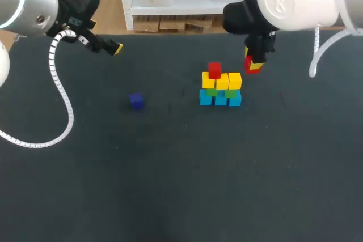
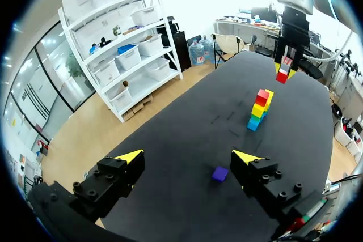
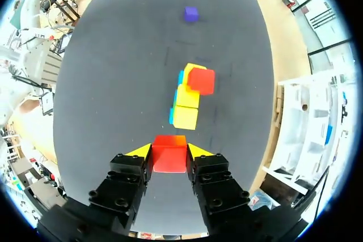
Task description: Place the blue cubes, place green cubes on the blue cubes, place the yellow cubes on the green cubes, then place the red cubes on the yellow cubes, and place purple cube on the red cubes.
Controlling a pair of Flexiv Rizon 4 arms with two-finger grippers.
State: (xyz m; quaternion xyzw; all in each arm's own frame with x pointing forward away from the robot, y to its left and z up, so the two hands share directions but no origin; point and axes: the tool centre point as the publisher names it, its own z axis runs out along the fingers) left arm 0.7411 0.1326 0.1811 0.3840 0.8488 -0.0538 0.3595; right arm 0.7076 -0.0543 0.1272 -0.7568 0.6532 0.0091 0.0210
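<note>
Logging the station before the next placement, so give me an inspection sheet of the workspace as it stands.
surface: dark table, even.
job's things: blue cubes at the bottom, green cubes on them, yellow cubes above, one red cube on top; purple cube alone, apart from the others.
clutter: nothing seen.
grippers: left gripper open, empty; right gripper shut on a second red cube, raised beside the stacked cubes.
cables: coiled cable hangs from the left arm over the table; white cable at the right arm.
surroundings: nothing seen.
</note>
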